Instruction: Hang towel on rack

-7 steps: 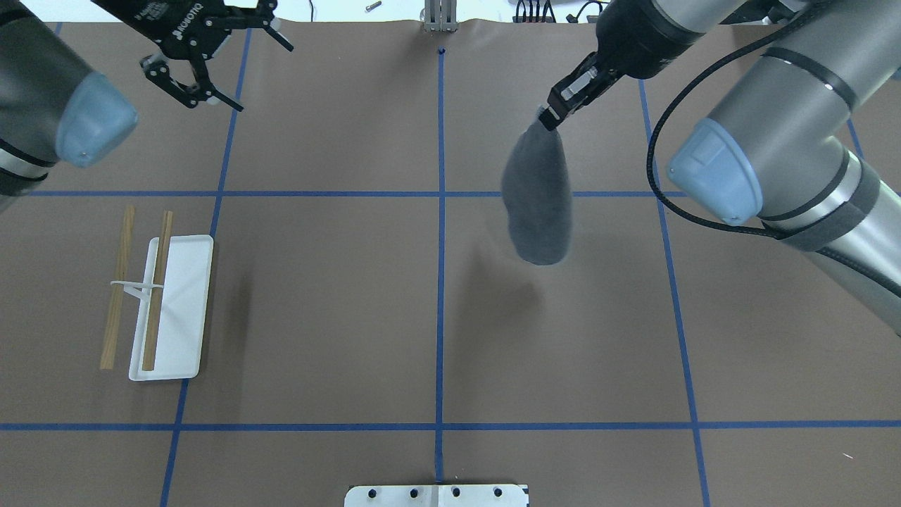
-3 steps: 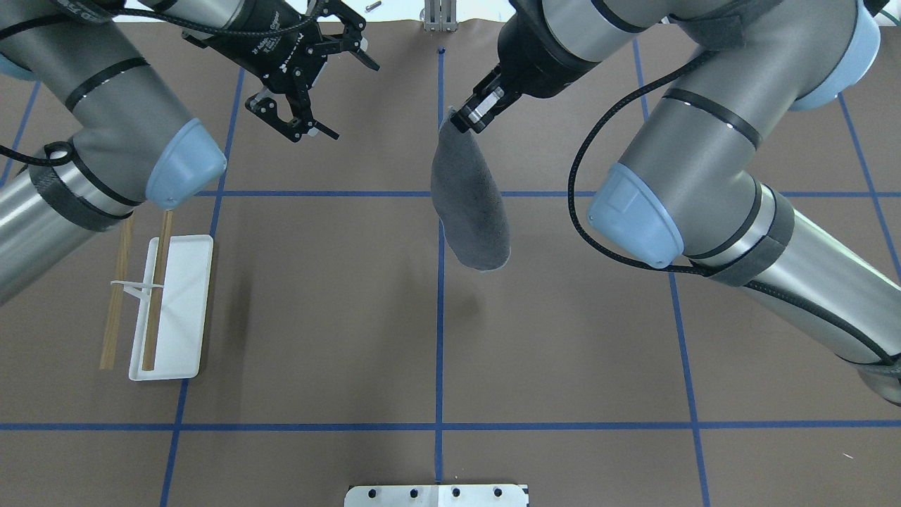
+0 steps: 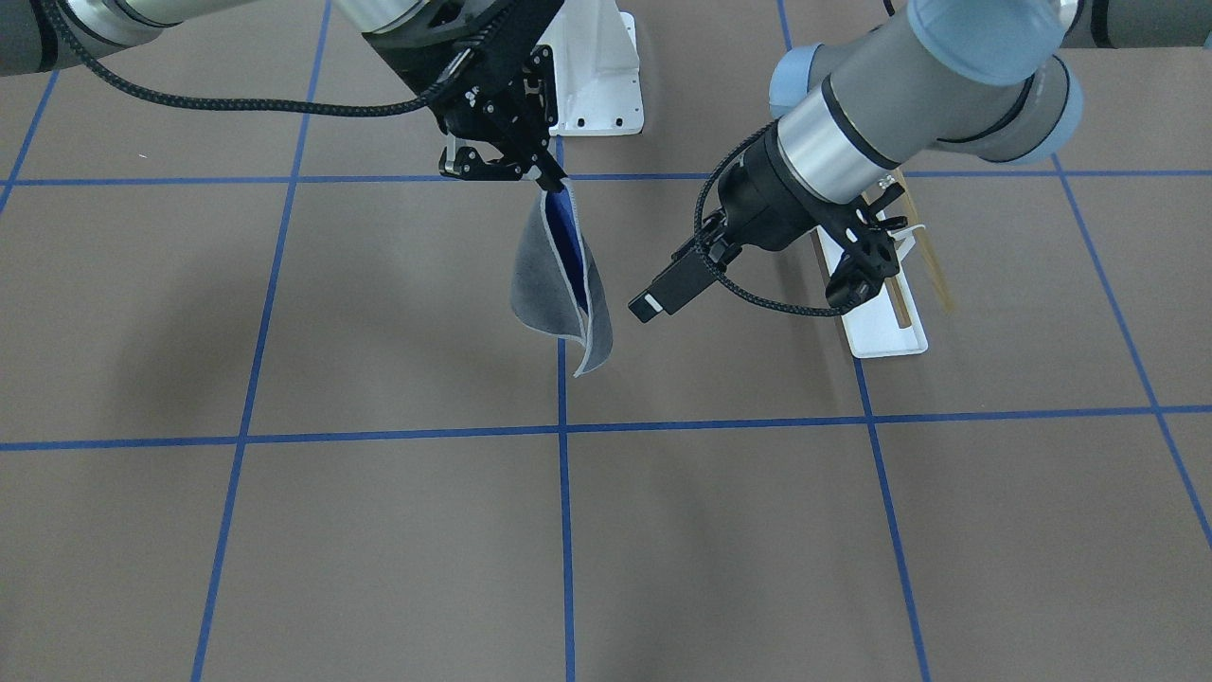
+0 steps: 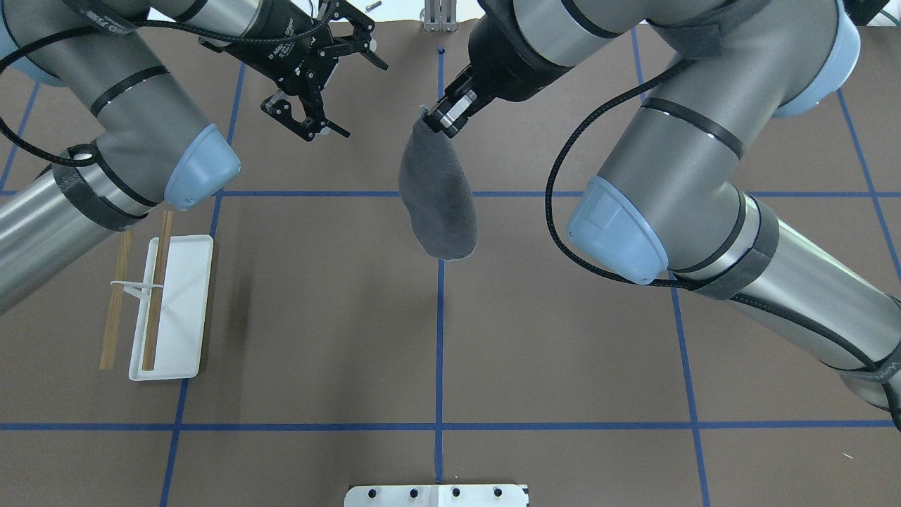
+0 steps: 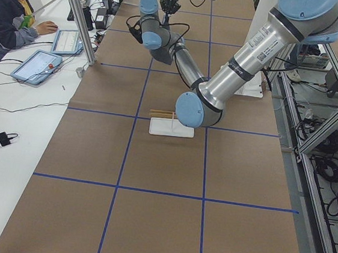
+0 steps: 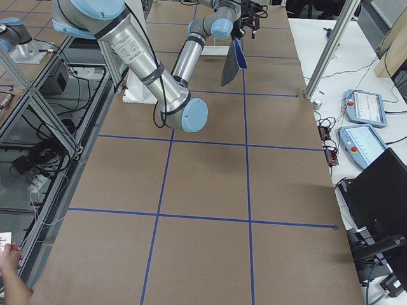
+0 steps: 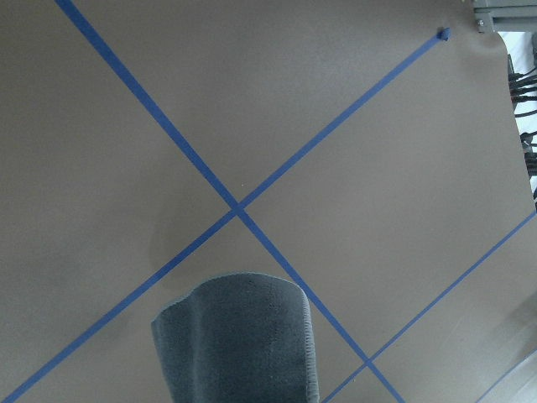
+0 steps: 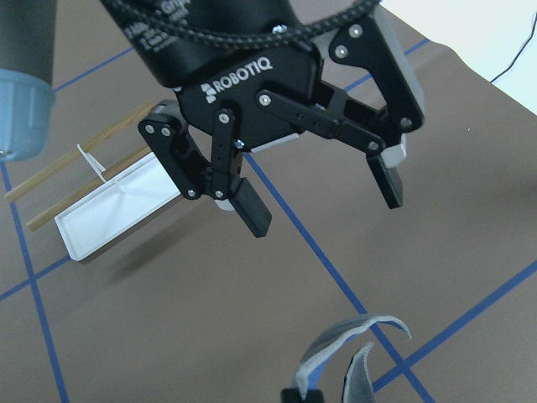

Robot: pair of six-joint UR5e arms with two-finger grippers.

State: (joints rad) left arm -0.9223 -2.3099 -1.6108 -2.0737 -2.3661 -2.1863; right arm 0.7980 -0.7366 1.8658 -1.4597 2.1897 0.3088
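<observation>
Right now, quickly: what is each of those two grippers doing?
Left gripper: open, holding nothing.
Right gripper: closed on the top edge of the towel, which hangs from it above the table.

Table [image 4: 317, 317]: flat top covered in brown paper, marked into large squares by blue tape lines [image 4: 439, 352]. Rack [image 4: 176, 310] stands on its white base on the robot's left side, hard against one lengthwise line. White bolted plate [image 4: 436, 495] sits at the robot-side edge, on the centre line.
</observation>
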